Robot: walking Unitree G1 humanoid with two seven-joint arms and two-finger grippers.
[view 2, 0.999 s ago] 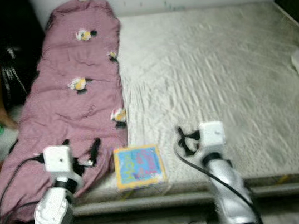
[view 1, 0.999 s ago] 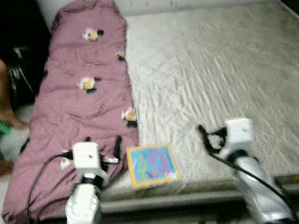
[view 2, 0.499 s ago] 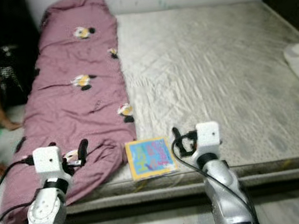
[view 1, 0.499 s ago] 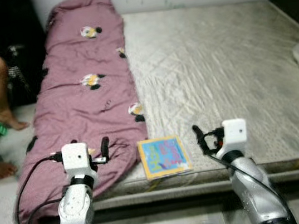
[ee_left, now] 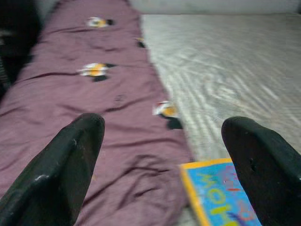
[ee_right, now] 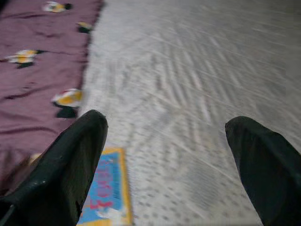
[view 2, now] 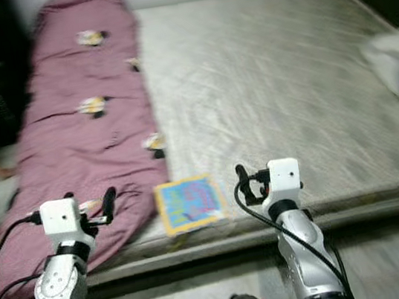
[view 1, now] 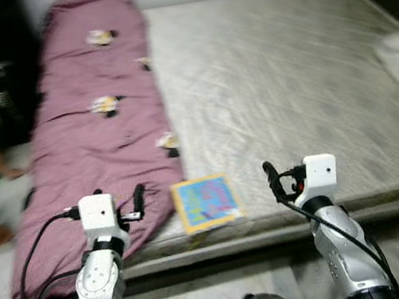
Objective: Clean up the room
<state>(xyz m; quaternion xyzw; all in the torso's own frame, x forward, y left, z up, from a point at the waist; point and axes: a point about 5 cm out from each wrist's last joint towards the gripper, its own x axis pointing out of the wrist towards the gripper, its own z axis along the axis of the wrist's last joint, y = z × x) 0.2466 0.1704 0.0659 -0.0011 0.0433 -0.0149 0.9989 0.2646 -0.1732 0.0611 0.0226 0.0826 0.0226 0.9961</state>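
Blue-and-yellow book [view 1: 206, 202] lies flat at the mattress's [view 1: 287, 84] near edge, just right of the purple blanket [view 1: 98, 127]. Being thin and flat, it could slide off when pinched. Left end effector [view 1: 120, 203] and right end effector [view 1: 273, 180] hover either side, fingers apart, forearms raised, pointing far.

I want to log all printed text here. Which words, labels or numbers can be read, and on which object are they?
Flat blue book with a yellow border, on the grey mattress: large coloured letters on its cover, too blurred to read.
Mauve quilt with small cartoon patches: pictures, no readable text.
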